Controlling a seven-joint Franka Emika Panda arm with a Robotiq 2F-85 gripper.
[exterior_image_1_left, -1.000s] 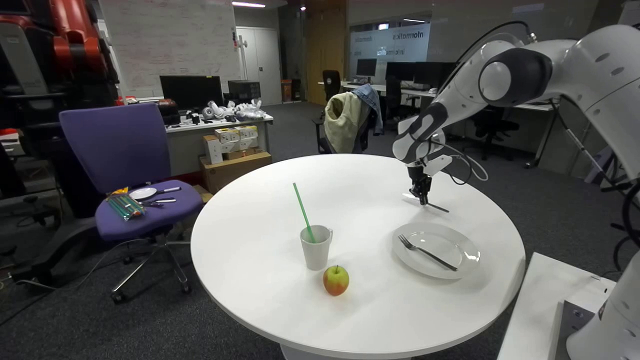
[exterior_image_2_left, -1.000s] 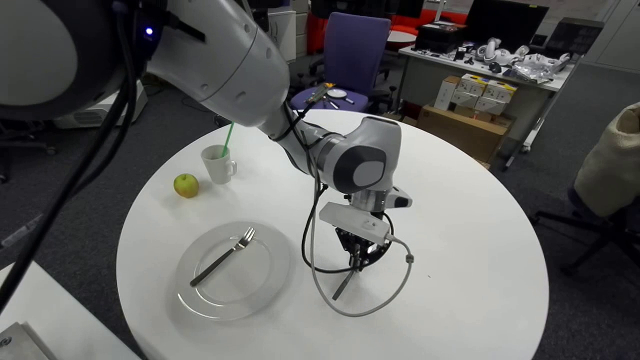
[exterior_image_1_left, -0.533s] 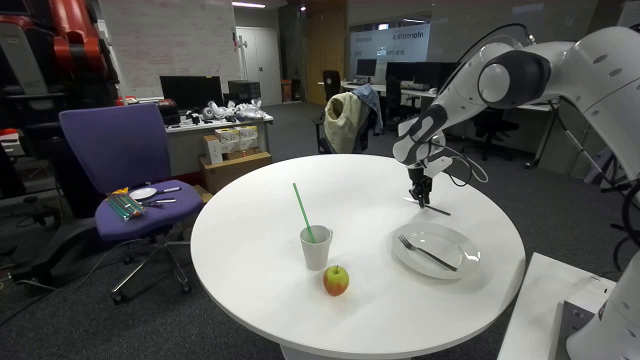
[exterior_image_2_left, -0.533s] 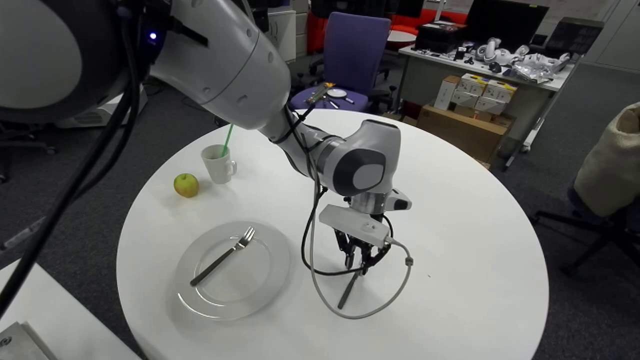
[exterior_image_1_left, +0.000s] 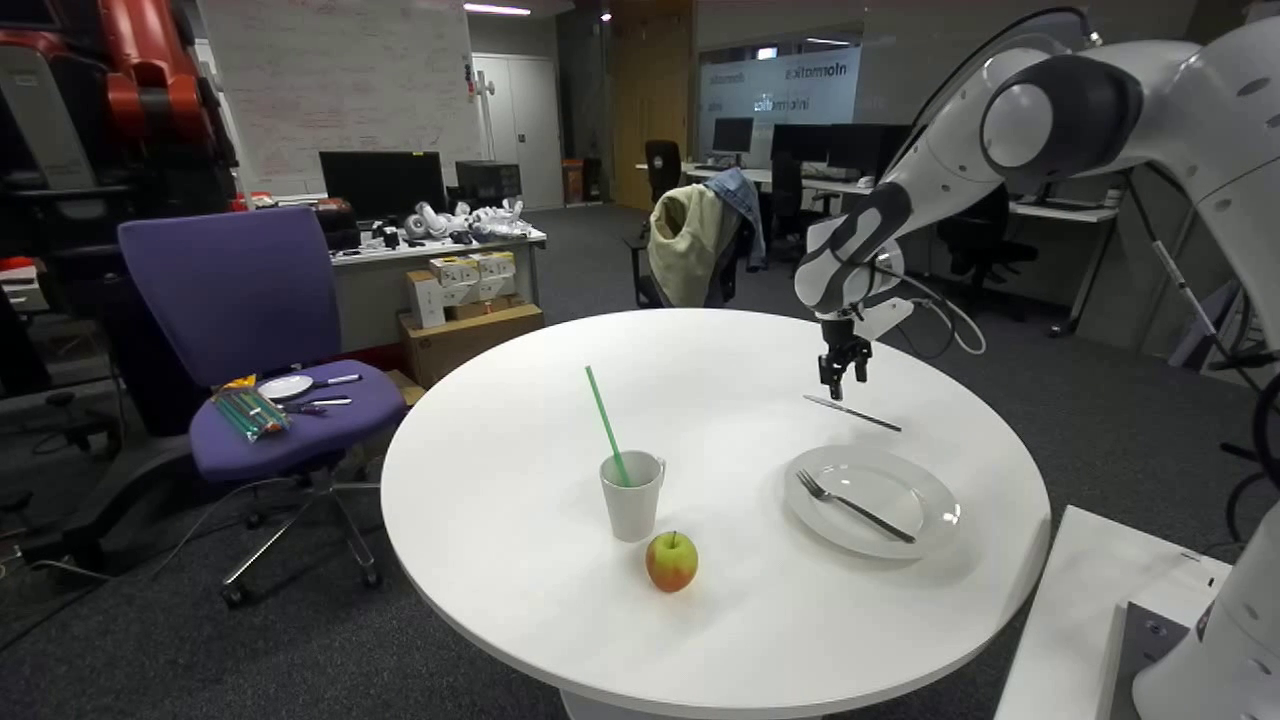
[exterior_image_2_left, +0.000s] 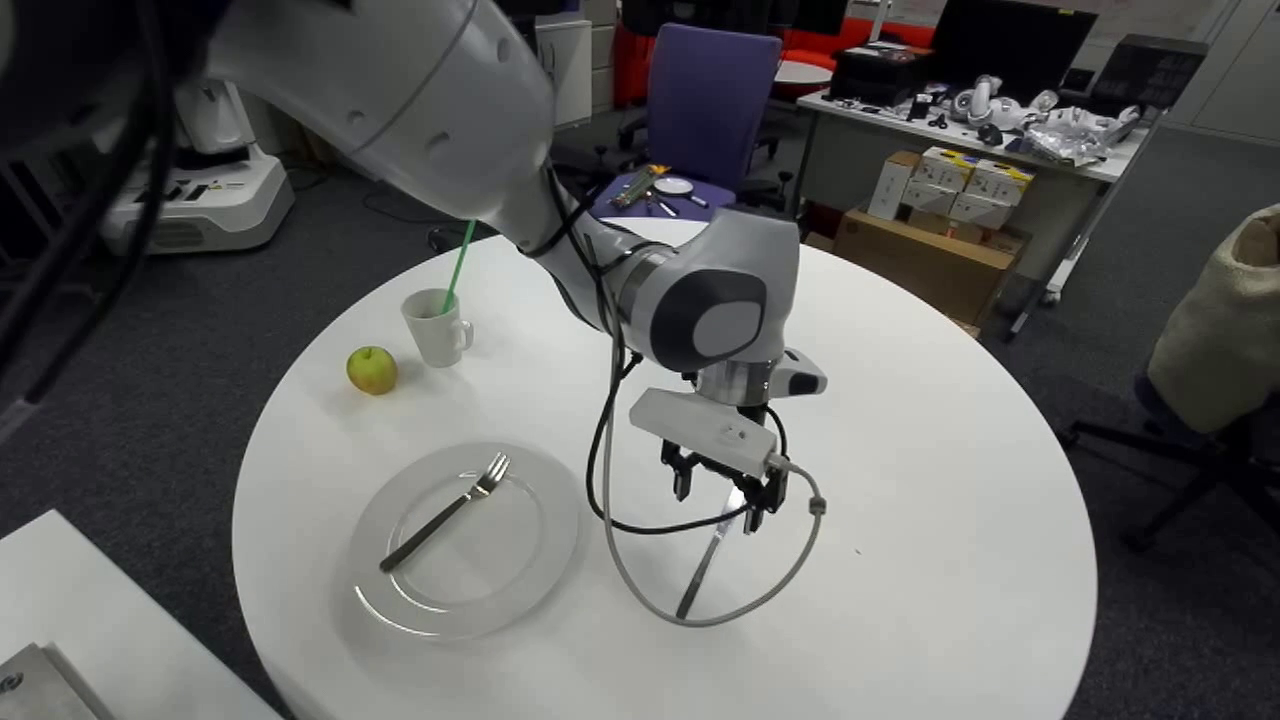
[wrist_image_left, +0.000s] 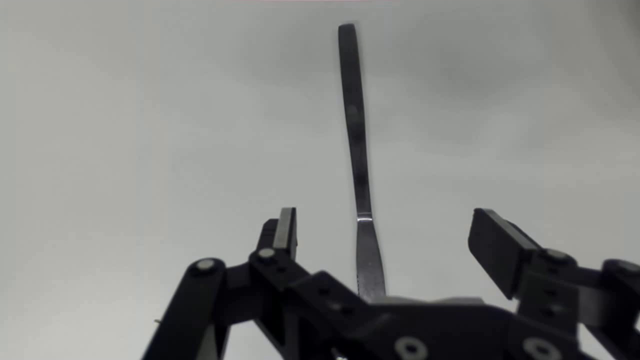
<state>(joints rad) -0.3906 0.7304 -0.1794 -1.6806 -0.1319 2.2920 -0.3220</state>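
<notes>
In the wrist view, found the jaws spread wide apart, one to each side of a knife (wrist_image_left: 358, 135) and clear of it. Traced the knife from its dark handle (wrist_image_left: 351, 75) near the top edge of that view, past a bright band, to a blade (wrist_image_left: 370, 260) partly hidden behind the base of the jaws. In an exterior view, saw the knife lying flat along its whole length on the round white table (exterior_image_1_left: 520, 560), just below the jaws and near a large pale plate (exterior_image_2_left: 525, 545). Noted a fork (exterior_image_2_left: 430, 530) resting slantwise on the plate. In both exterior views, picked out a white mug (exterior_image_1_left: 632, 512) standing upright, well apart from the jaws, a green straw (exterior_image_1_left: 604, 415) leaning in it, and a red-and-green apple (exterior_image_1_left: 671, 561) near the mug. Followed the white robot arm (exterior_image_2_left: 430, 140) over the table and down to the jaws, then a grey cable (exterior_image_2_left: 817, 507) looping beside them. Beyond the table, spotted a purple chair (exterior_image_1_left: 235, 300), its seat bearing a clear pack of green sticks (exterior_image_1_left: 252, 412). Farther back, made out a black monitor (exterior_image_1_left: 380, 185) and, lower down, a cardboard box (exterior_image_1_left: 455, 352).
</notes>
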